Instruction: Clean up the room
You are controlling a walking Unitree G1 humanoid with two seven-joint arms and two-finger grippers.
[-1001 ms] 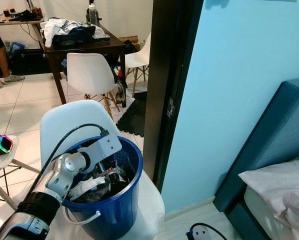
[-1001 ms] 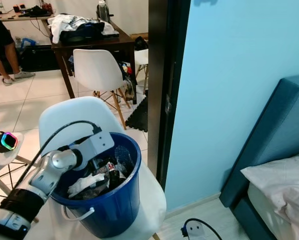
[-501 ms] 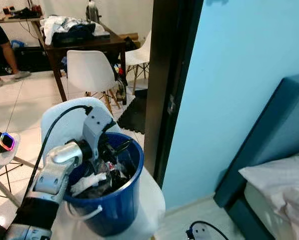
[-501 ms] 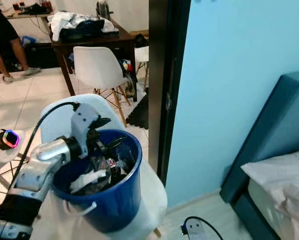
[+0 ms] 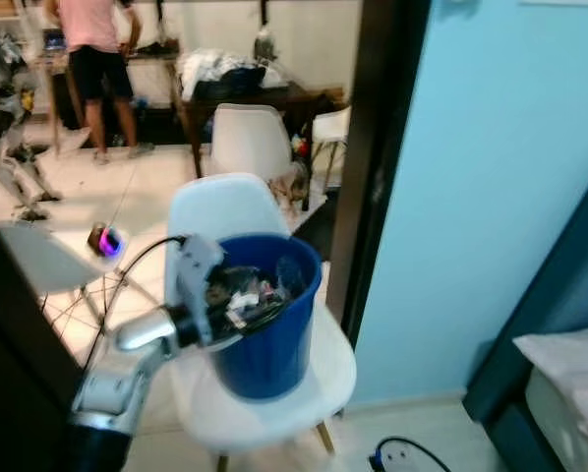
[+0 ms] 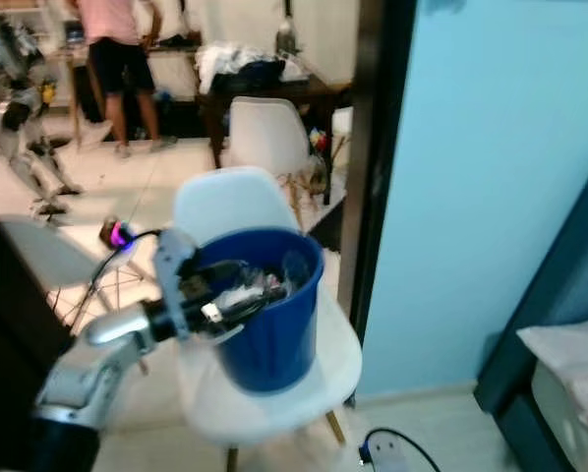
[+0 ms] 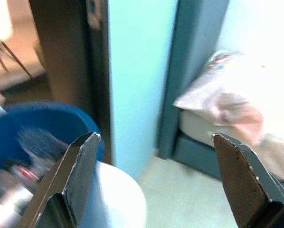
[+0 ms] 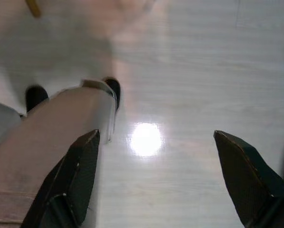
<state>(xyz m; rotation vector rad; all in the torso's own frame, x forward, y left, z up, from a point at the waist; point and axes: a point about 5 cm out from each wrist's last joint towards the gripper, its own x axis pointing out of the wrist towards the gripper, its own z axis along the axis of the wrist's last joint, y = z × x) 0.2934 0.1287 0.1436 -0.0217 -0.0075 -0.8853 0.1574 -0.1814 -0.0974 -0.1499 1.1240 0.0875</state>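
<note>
A blue bucket (image 5: 274, 334) full of crumpled trash (image 5: 243, 295) stands on the seat of a white chair (image 5: 304, 393) beside the doorway. My left gripper (image 5: 253, 301) hovers at the bucket's near rim, above the trash; in the left wrist view the left gripper (image 7: 155, 138) is open with nothing between its fingers, and the blue bucket (image 7: 33, 118) lies below it. In the right wrist view my right gripper (image 8: 156, 137) hangs open over pale floor, next to a beige shape (image 8: 42, 137).
A dark door frame (image 5: 378, 147) and a light blue wall (image 5: 491, 177) stand right of the chair. A bed with a pillow (image 5: 569, 359) is at far right, my right wrist and its cable at the bottom. Behind are a person (image 5: 92, 59), a table (image 5: 240, 88) and chairs.
The whole picture has shifted and pulled back, so the camera moved. My left gripper has come up out of the bucket's trash to its rim, open. The person now stands at the back.
</note>
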